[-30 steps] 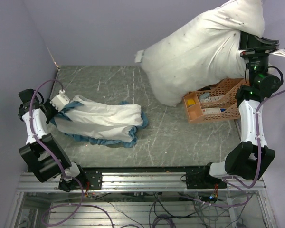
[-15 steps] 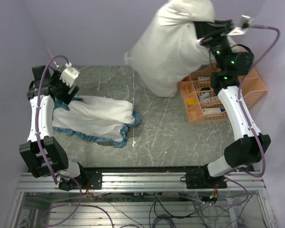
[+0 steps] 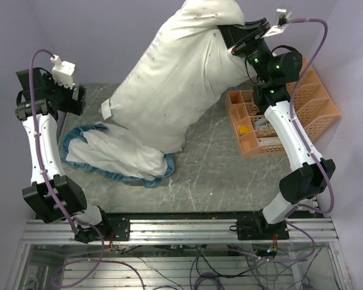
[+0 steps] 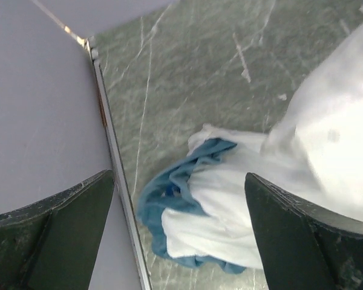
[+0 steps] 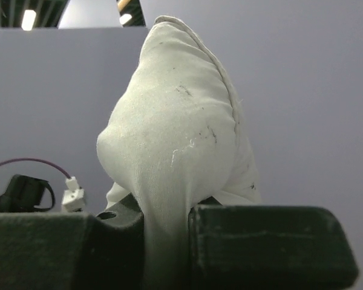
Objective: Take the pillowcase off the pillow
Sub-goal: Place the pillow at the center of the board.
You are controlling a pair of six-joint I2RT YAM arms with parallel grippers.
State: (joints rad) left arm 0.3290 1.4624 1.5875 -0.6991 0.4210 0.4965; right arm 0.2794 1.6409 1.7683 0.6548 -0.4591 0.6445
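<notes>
My left hand is released, fingers spread wide with nothing between them, hovering over the counter's left edge. Straight below it lies the pillowcase, white inner side out with its blue ruffle showing. Its long axis runs from the left edge toward the middle of the counter.

My right hand is clenched on a pinch of the pillow, held high over the far edge. From that grip the pillow slants down and leftward, and its low end overlaps the pillowcase; I cannot tell whether they touch. The orange basket sits by the right edge, beneath my right arm.

A second ago my left hand was low and clamped on the pillowcase's end; now it has let go and risen. The pillow hung over the far right corner then; it has swung across to the middle. I judge the pillow free of its cover, so setting it down falls to my right arm.
</notes>
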